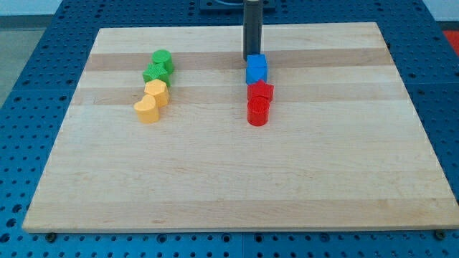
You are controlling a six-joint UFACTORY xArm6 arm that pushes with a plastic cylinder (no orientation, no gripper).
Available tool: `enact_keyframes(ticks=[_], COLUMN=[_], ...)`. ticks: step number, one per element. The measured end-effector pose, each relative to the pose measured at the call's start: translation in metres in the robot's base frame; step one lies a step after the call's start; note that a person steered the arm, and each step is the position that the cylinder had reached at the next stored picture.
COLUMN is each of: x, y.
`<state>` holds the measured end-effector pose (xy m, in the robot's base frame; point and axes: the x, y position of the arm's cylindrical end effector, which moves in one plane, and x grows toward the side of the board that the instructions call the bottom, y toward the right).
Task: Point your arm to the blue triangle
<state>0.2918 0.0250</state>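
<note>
The arm enters from the view's top as a straight dark rod (252, 25), standing upright over the tabletop (229, 179). There is no pincer on this arm, so no open or closed state applies; the rod ends in my tip (252, 56). My tip rests at the upper edge of a blue block (257, 69), touching it or just beside it; contact cannot be confirmed.

The blue block appears cube-like with matte plastic faces. A triangular blue shape cannot be made out; this is the only blue piece visible.

Just below the blue block, farther from my tip toward the view's bottom, sit a red star-like block (261, 91) and a red cylinder (257, 112), touching each other.

Well apart, toward the view's left of my tip, a column holds two green blocks (158, 67) above two yellow blocks (151, 102), shapes rounded and irregular.

The tabletop is pale wood with lengthwise grain bands, resting on a blue perforated base (29, 57).
</note>
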Motion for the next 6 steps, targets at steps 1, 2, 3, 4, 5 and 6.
enact_keyframes(ticks=[1,2,3,4,5,6], x=[0.0,-0.002,-0.002,-0.002,0.009,0.035], y=[0.0,0.012,0.036,0.064,0.068,0.067])
